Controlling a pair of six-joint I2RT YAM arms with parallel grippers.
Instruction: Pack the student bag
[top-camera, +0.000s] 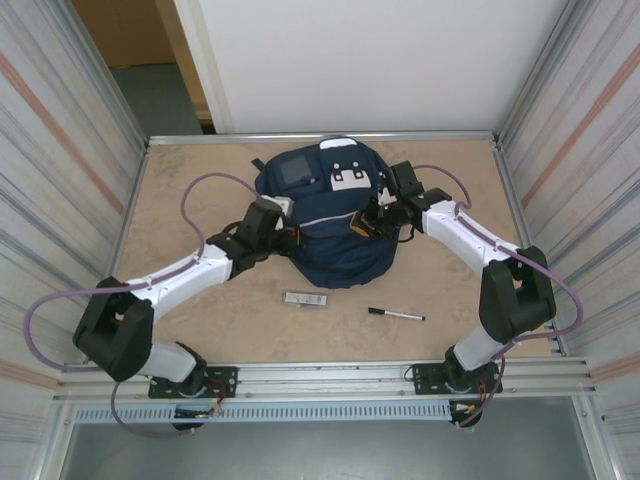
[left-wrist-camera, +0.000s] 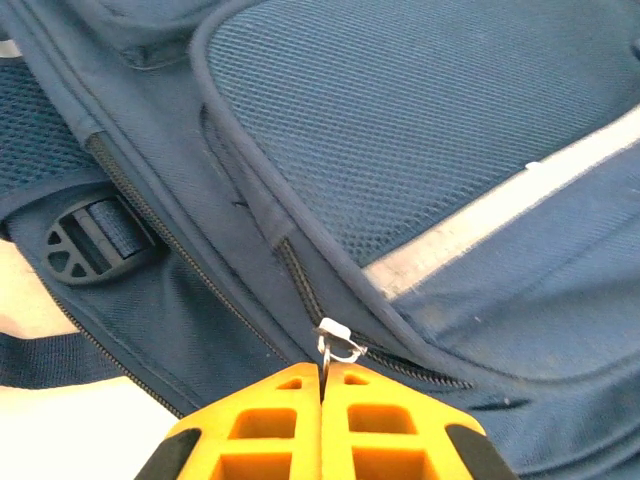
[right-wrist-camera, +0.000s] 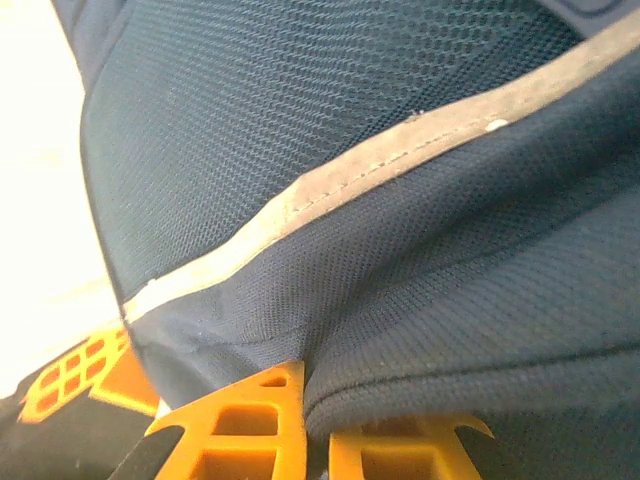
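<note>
One student bag (top-camera: 325, 225) lay toward the far middle of the table (top-camera: 180, 330), navy with white patches near its top, and two arms reached in to it, one from each side. The left gripper (top-camera: 290, 215) met the bag's left flank and the right gripper (top-camera: 365, 222) its right flank.

From the left wrist, the left gripper (left-wrist-camera: 322, 385) had its two orange fingers pressed together with a single silver zipper pull (left-wrist-camera: 338, 345) nipped between the tips. Two zipper tracks ran down the cloth there, the pull sitting on the nearer one. One black buckle (left-wrist-camera: 75, 245) on a strap lay to the left, and one pale reflective stripe (left-wrist-camera: 500, 210) crossed the mesh panel.

From the right wrist, the right gripper (right-wrist-camera: 315, 400) was closed too, a fold of the bag's navy fabric pinched between its two orange fingers, with one grey stripe running above.

Two loose things lay on the table nearer the arm bases, well apart from the bag: one small grey rectangular object (top-camera: 307, 299) and, to its right, one black pen (top-camera: 396, 315).
</note>
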